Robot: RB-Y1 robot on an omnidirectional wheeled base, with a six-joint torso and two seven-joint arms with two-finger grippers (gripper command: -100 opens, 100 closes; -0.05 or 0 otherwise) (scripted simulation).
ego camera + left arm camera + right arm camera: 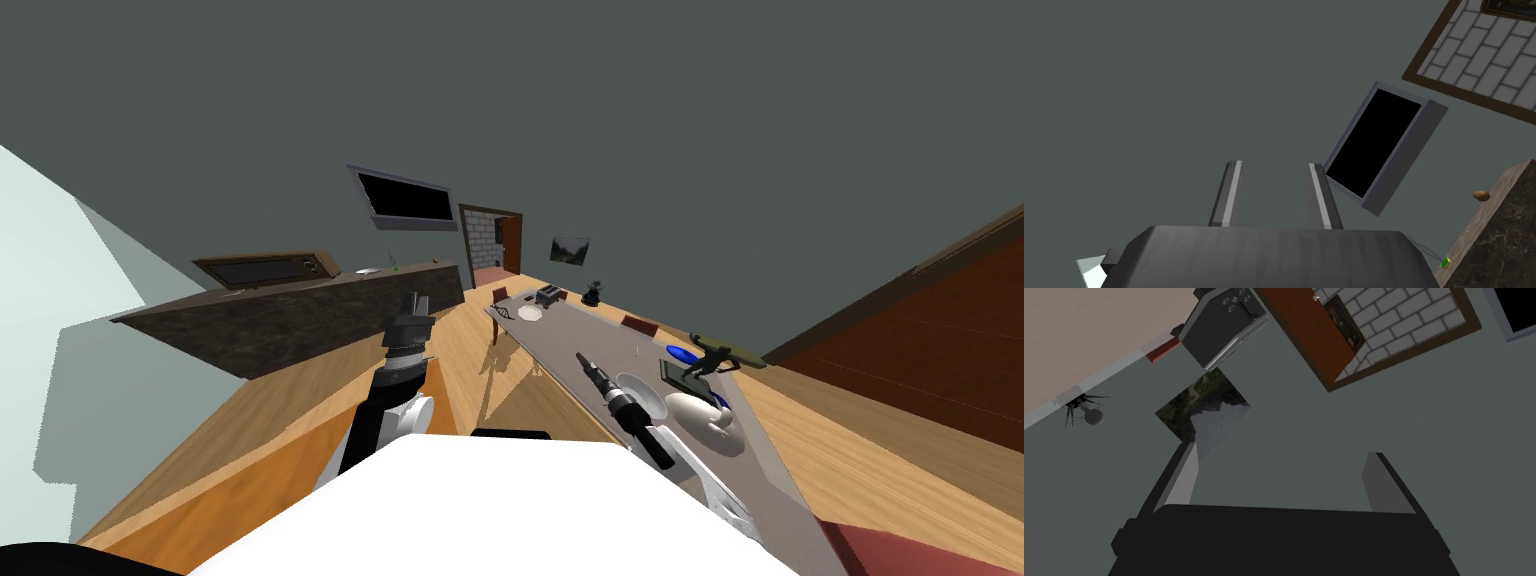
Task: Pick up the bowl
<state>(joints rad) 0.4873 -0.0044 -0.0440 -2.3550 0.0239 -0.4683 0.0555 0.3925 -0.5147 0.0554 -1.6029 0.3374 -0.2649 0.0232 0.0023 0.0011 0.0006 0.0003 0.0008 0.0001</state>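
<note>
Bowl [646,392] looks like the shallow round white one on the flat grey surface [570,335] at my 1 o'clock, right under my right forearm. Right fingers [1183,475] are spread wide and empty but aimed past it at the wall, so I'd pull back, tip down and straddle the thin rim. Left fingers [1231,192] are parted and empty, off at 11.

The floor [470,350] looks like wood planks. At eleven o'clock, the counter [300,310] is dark mottled stone. The table [580,330] top is matt grey.
</note>
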